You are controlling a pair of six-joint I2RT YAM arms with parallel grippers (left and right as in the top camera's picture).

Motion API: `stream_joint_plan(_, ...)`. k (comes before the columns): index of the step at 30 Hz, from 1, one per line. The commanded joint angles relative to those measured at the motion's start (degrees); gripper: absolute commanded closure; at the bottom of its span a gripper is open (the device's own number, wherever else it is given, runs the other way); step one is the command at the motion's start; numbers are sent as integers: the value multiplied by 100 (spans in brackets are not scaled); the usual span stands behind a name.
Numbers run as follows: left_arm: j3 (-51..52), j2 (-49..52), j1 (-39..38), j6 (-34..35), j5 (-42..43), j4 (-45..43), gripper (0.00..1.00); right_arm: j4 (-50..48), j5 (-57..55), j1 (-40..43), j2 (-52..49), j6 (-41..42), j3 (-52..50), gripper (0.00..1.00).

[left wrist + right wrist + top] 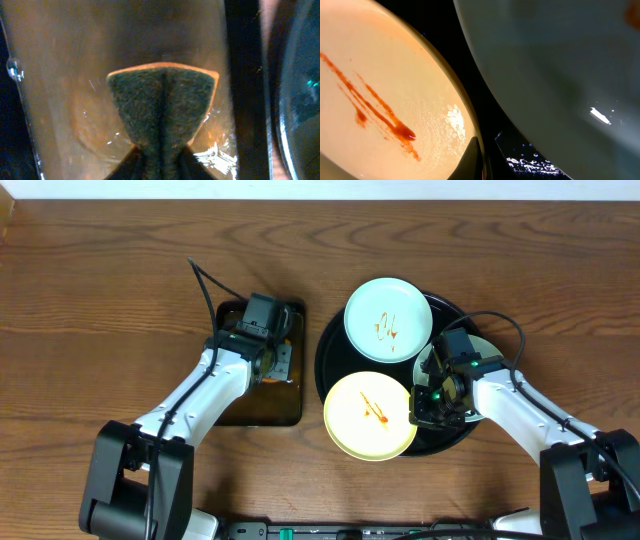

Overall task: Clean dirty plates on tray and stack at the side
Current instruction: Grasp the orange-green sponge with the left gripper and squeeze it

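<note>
Left tool (160, 167) clamped on sponge (162, 95), left of tray (328, 360). Right tool (422, 412) at yellow plate (368, 415) rim on tray; cannot tell whether gripping.

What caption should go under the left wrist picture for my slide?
Left fingers pinch a folded green sponge over the wet rectangular tray.

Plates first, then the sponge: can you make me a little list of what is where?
yellow plate: on tray, front, sauce streaks
mint plate: on tray, back, sauce squiggle
third plate: on tray, mostly hidden under right arm
sponge: squeezed in left gripper, over small tray
right gripper: at yellow plate's edge, shut
stacked: none yet
</note>
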State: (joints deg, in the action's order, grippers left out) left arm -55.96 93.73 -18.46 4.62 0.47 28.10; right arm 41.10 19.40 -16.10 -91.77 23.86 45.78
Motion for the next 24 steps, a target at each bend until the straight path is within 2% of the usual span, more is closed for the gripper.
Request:
stream_joint_plan(1, 26, 63, 4, 133, -116, 122, 61, 4, -92, -50, -28, -11, 28, 99)
stream_joint_plan(4, 26, 61, 7, 129, -116, 118, 60, 9, -92, -50, -28, -11, 28, 99)
stream_joint_plan(6, 26, 61, 4, 129, -118, 98, 54, 24, -92, -50, -28, -11, 28, 99)
stream_joint_plan(10, 26, 63, 7, 129, -120, 107, 51, 28, -92, -50, -28, -11, 28, 99)
stream_joint_plan(17, 212, 63, 7, 129, -127, 66, 51, 37, -92, -50, -28, -9, 28, 99)
stream_joint_plan(24, 649, 63, 4, 131, -140, -391, 51, 44, -92, -50, -28, -11, 28, 99)
